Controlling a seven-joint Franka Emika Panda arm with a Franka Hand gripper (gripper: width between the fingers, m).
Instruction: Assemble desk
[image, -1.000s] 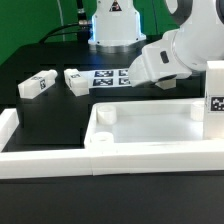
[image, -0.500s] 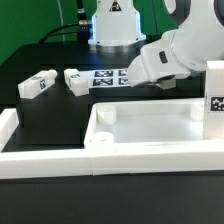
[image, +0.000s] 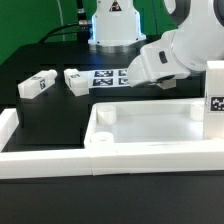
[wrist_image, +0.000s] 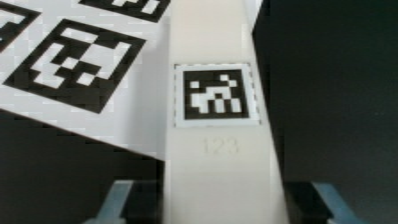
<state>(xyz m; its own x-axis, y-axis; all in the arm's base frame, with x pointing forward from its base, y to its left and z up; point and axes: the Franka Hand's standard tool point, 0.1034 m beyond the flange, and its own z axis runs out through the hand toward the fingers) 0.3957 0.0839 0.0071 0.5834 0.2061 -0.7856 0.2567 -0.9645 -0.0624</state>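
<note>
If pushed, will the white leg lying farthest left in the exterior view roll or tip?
Probably neither: the leftmost leg lies on a long flat face, so it should slide. Its blocky moulded look suggests it is stiff, and perhaps light.

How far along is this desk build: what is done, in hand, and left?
Done: one upright leg stands at the desk top's corner on the exterior view's right, apparently seated. In hand: the jaws grip a second leg beside the marker board. Left: fitting it, then the outer loose leg and the inner loose leg on the table.
</note>
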